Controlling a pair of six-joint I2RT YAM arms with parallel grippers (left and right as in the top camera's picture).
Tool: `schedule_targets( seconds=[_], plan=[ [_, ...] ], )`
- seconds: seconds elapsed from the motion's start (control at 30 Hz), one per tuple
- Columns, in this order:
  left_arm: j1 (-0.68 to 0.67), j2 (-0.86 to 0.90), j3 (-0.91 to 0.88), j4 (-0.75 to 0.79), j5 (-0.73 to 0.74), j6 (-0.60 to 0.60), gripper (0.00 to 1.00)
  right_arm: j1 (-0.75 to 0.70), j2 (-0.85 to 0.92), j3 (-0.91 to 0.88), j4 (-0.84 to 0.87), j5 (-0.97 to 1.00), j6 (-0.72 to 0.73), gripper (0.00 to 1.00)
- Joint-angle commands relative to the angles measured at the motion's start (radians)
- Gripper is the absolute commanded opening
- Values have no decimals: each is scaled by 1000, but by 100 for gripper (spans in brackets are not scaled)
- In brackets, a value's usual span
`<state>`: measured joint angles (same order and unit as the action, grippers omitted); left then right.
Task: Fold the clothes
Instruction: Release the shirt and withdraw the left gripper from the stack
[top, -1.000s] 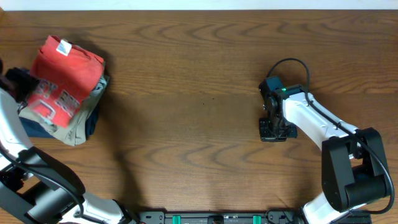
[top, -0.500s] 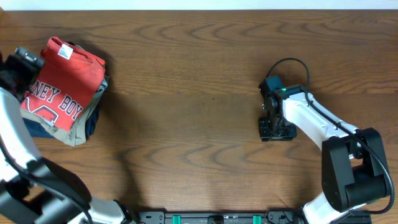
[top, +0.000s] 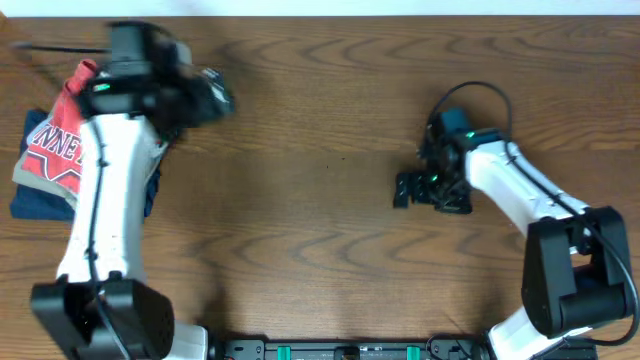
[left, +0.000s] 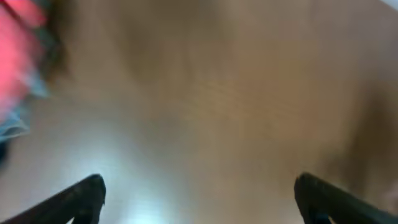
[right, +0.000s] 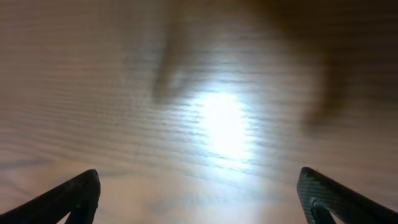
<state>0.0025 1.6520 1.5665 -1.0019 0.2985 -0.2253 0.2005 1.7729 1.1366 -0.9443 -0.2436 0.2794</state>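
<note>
The clothes, a folded coral-red T-shirt (top: 52, 143) with white block lettering, lie on top of a pile at the table's far left. My left arm crosses over the shirt's right side and hides it. My left gripper (top: 213, 98) is blurred, to the right of the pile and apart from it. In the left wrist view this gripper (left: 199, 194) stands open over bare wood, with a red blur of the shirt (left: 15, 37) at the upper left. My right gripper (top: 404, 189) points left at the right of the table. It is open over bare wood (right: 199, 193) and holds nothing.
Under the red shirt lie a khaki garment (top: 33, 181) and a navy one (top: 32, 205), both folded. A black cable (top: 470, 92) loops above my right wrist. The table's far edge runs along the top of the overhead view.
My left arm has swung from the pile's left side up and over to its right, open and empty. My right gripper has opened and turned to point left. The pile has not moved.
</note>
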Motion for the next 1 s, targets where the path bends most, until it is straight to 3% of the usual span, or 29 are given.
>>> schedule_targets(
  seconds=[0.0, 0.23, 0.37, 0.57, 0.8, 0.97],
  plan=[
    [-91, 35, 2, -150, -124, 87, 98, -85, -11, 119, -95, 12, -37, 99],
    [-124, 45, -7, -453, -177, 47, 98, -193, -50, 225, -324, 34, -80, 99],
    [-126, -3, -30, -488, -180, 47, 98, -204, -126, 208, -337, 35, -86, 99],
    [-127, -279, -186, -293, -180, 21, 98, -203, -338, 132, -277, 84, -86, 99],
    [-126, -900, -543, 43, -256, 0, 98, -189, -723, -143, -19, 90, -85, 99],
    [-126, -1229, -662, 97, -296, -1, 98, -187, -979, -333, 115, 90, -86, 99]
  ],
)
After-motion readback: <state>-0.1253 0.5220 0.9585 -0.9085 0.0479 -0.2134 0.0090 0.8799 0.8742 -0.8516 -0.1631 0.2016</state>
